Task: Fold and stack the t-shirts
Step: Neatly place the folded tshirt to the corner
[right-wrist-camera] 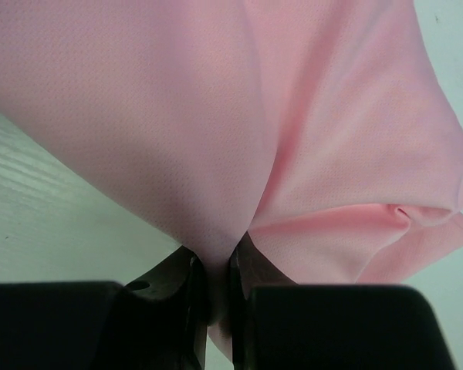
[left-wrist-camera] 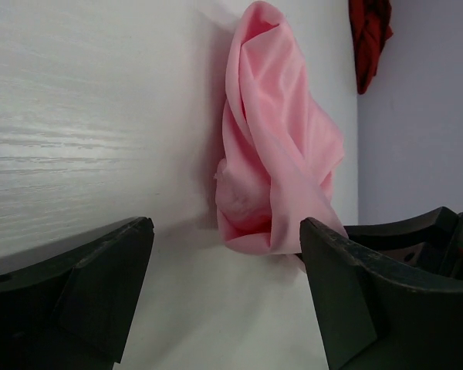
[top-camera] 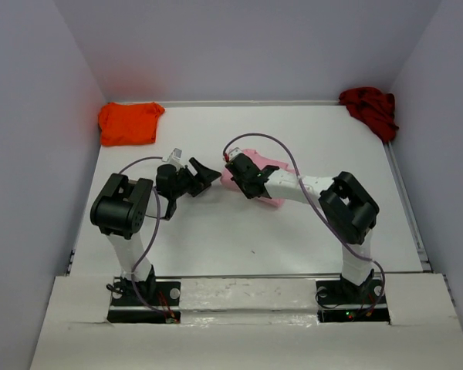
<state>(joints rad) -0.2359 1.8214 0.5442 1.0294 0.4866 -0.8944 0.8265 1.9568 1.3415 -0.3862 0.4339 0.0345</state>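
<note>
The light pink t-shirt (top-camera: 262,163) lies bunched near the table's middle, mostly under the right arm. My right gripper (right-wrist-camera: 216,266) is shut on a fold of that pink t-shirt (right-wrist-camera: 216,139), the cloth pinched between its jaws. My left gripper (top-camera: 203,176) stands open just left of the pink t-shirt (left-wrist-camera: 274,154), nothing between its fingers (left-wrist-camera: 100,285). In the back left corner, the bright orange t-shirt (top-camera: 129,122) lies folded. The dark red t-shirt (top-camera: 370,109) is heaped in the back right corner, and it also shows in the left wrist view as a dark red t-shirt (left-wrist-camera: 369,35) beyond the pink one.
Light grey walls (top-camera: 247,46) close in the white table (top-camera: 239,239) at the back and both sides. A raised white ledge (top-camera: 247,297) with both arm bases runs along the near edge.
</note>
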